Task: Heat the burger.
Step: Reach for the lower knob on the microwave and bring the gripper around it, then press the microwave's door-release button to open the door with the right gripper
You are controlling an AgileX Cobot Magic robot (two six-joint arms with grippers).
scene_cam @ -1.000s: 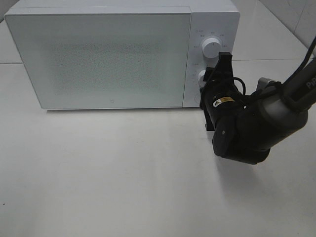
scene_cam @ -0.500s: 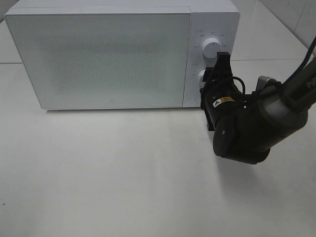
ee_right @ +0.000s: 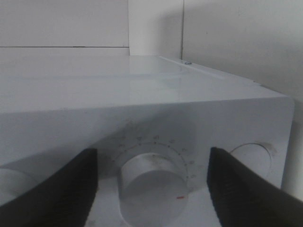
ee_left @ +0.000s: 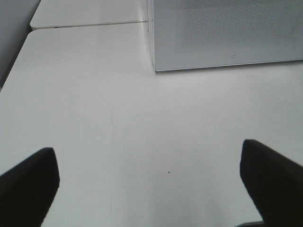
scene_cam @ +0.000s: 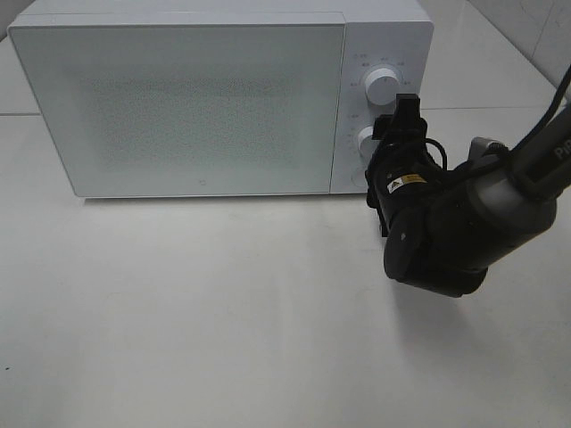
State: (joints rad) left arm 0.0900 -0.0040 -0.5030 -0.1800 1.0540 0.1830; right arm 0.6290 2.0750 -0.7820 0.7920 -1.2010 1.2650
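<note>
No text is legible; the yellow sticker is too small.

The gripper faces the microwave, its dark fingers spread on either side of a white dial, with a gap at each side. The dial bears a red mark, and scale ticks arc round it. A second knob shows beyond one finger and a flat push button beyond the other. A pale wall stands behind.

The right gripper reaches to the front of the microwave, spread apart and holding nothing, and the left gripper is spread wide too.
</note>
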